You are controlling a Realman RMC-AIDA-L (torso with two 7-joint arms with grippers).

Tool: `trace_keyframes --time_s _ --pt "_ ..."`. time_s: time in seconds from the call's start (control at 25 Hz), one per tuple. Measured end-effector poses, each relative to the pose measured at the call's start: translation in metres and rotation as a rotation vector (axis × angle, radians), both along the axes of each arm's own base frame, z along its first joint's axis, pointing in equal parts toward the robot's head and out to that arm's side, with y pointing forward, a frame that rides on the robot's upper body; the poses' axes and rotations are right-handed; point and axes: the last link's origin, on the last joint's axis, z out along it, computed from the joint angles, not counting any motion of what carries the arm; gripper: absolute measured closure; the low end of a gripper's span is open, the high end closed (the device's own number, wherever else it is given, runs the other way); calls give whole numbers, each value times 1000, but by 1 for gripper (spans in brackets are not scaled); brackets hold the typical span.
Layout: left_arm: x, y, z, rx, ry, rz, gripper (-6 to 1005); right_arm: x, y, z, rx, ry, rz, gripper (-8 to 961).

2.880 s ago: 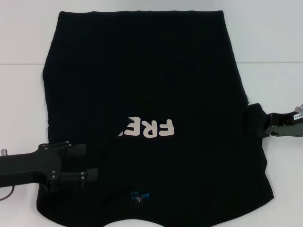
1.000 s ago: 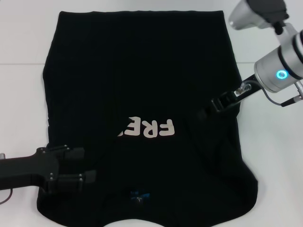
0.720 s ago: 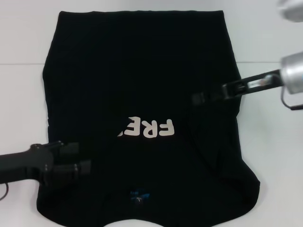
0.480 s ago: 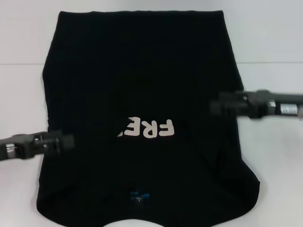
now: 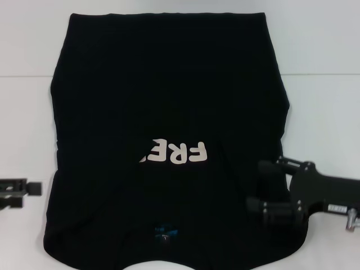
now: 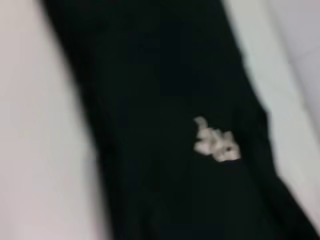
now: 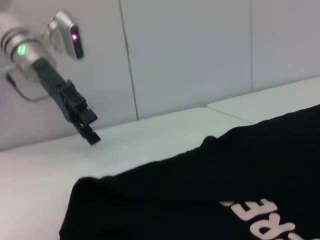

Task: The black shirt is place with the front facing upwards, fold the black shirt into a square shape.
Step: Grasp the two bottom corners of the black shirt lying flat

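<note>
Head view first: nearest me, the black shirt [image 5: 169,112] lies spread front-up on the white table [image 5: 326,107], its blue neck label [image 5: 165,232] at the near edge and the pale lettering [image 5: 175,152] mid-chest. Both sleeves look folded inward over the body. At the shirt's near right edge, the right gripper [image 5: 265,188] is raised above the cloth with its fingers apart. Over on the left, the left gripper [image 5: 35,188] is off the cloth; whether its fingers are apart I can't tell.
</note>
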Motion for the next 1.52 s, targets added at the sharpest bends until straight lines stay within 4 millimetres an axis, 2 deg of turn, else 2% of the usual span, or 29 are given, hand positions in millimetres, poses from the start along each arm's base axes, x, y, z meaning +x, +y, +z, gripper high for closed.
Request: trace_keyframes --time_s 0.2,0.4,0.6,1.28,1.52 --pt "3 2 9 -103 90 89 123 6 -3 -10 20 -12 -4 7" --pt "17 12 -14 -247 221 58 123 10 -1 -11 39 -25 -14 6" --pt "29 20 -22 -247 325 39 122 10 -2 -10 43 -10 -22 6" --pt "42 23 -56 -302 353 -17 121 9 -2 -9 41 -1 -21 6" --pt "41 25 -55 -292 371 -18 121 8 -4 -9 32 9 -14 7"
